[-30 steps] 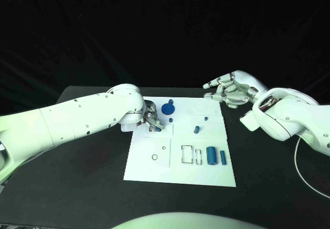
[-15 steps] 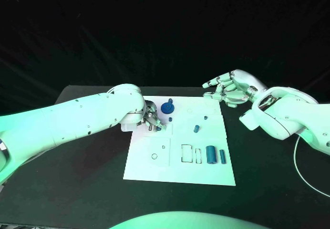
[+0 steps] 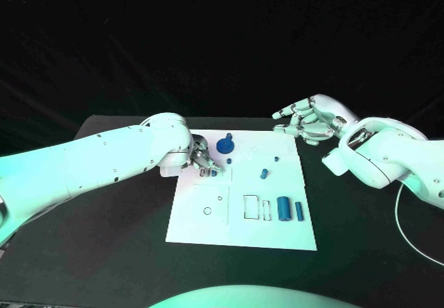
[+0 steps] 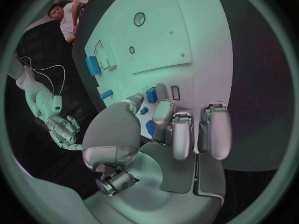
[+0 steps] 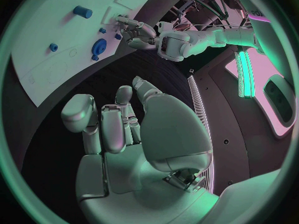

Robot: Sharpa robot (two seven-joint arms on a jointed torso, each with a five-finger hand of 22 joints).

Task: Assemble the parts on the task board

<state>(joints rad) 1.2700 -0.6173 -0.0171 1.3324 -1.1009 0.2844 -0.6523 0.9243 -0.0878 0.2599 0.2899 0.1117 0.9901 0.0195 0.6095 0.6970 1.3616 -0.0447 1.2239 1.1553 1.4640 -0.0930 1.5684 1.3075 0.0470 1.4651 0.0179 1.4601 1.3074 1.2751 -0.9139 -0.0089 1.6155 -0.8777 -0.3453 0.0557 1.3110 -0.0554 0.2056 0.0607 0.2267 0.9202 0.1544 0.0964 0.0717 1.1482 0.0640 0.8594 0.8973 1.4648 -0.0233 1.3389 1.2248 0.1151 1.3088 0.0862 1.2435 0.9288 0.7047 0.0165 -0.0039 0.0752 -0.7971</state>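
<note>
The white task board (image 3: 199,224) lies in the middle of the black table. My left hand (image 3: 198,158) rests low over its far left part, thumb and a finger pinching a small blue block (image 4: 151,95), seen from above as a blue block (image 3: 213,172). A blue gear (image 3: 226,146) stands just beyond the hand. A short blue peg (image 3: 265,172), a blue stud (image 3: 276,158), a thick blue cylinder (image 3: 284,209) and a thin blue bar (image 3: 299,210) lie on the board's right half. My right hand (image 3: 310,122) hovers beyond the far right corner, fingers loosely curled, holding nothing.
Outlined slots (image 3: 251,206) and a small ring hole (image 3: 207,210) mark the board's near half. A pale cable (image 3: 400,212) runs along the table's right side. In the right wrist view the board (image 5: 37,45), the gear (image 5: 98,47) and my left hand (image 5: 134,32) show ahead.
My left hand has shifted very slightly on the board with the small blue block at its fingertips. The right hand has stayed in place.
</note>
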